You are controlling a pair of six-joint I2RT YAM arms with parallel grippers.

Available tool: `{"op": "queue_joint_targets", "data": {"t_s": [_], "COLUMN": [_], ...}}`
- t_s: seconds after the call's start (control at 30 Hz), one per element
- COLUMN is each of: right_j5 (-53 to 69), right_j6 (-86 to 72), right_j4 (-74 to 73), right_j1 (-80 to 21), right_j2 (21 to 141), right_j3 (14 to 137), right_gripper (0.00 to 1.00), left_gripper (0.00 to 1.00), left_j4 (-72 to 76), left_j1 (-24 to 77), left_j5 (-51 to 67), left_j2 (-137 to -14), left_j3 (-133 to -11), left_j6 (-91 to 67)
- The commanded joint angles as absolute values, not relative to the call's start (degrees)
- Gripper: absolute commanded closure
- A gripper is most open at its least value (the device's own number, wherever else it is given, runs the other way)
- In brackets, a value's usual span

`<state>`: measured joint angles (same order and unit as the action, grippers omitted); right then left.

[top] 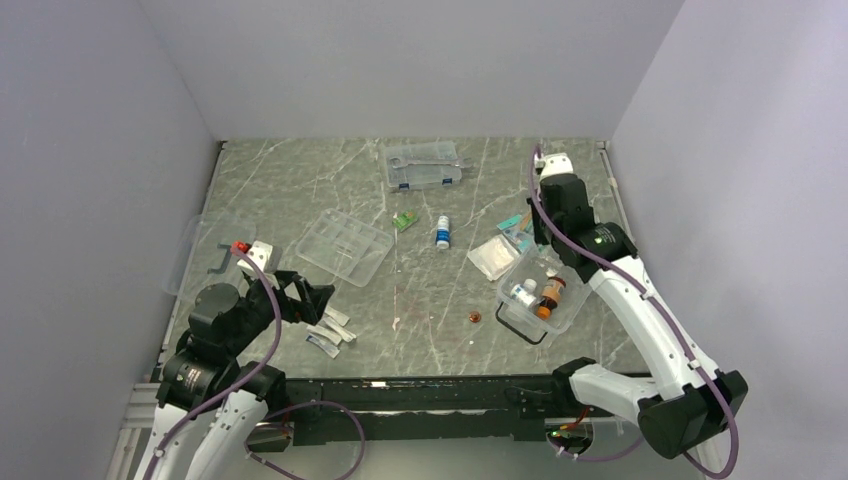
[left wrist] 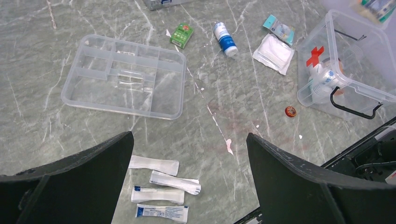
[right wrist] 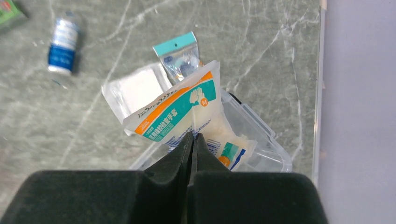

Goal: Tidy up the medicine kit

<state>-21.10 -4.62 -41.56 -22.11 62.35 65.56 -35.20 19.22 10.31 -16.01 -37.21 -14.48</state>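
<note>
The medicine kit box (top: 572, 305), clear with a red cross (left wrist: 315, 56), stands at the right with bottles (top: 548, 296) inside. My right gripper (right wrist: 194, 135) is shut on a teal-and-orange glove packet (right wrist: 177, 109), held above the box's rim (right wrist: 280, 161); in the top view this gripper (top: 537, 238) hangs by the box's far side. My left gripper (left wrist: 189, 136) is open and holds nothing, above several white sachets (left wrist: 161, 186) near the front edge. The clear divided tray (left wrist: 123, 77) lies beyond them. The black-handled lid (top: 205, 255) lies at far left.
Loose on the table: a blue-labelled bottle (left wrist: 224, 38), a small green box (left wrist: 181, 35), a gauze packet (left wrist: 274, 52), a teal-topped packet (left wrist: 282, 29) and a small red tin (left wrist: 290, 111). A flat tool case (top: 422, 165) sits at the back.
</note>
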Motion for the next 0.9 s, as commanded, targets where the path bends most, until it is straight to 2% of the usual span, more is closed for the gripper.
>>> {"op": "queue_joint_targets", "data": {"t_s": [0.0,0.37,0.73,0.87], "right_j5": [-20.16,-16.70,-5.35,-5.46], "right_j6": [5.66,9.65,5.09,3.86], "right_j4": [-42.35,-37.39,-32.94,-29.78], "right_j1": [-21.80,-16.57,-7.21,-6.49], "right_j2": [59.22,57.86,66.34,69.02], "right_j3": [61.68,52.54,53.17,52.39], "right_gripper": [1.00,1.00,1.00,1.00], "left_gripper": [0.02,0.01,0.01,0.01], "left_j4": [-34.20,-34.27,-34.32,-34.36], "left_j1": [19.81,20.28,20.48,20.82], "left_j5": [10.91,10.79,10.41,10.30], "left_j2": [-15.38,-14.85,-14.15,-14.17], "left_j3": [-38.85,-38.87,-38.93,-38.93], "left_j6": [-14.85,-14.86,-14.85,-14.85]}}
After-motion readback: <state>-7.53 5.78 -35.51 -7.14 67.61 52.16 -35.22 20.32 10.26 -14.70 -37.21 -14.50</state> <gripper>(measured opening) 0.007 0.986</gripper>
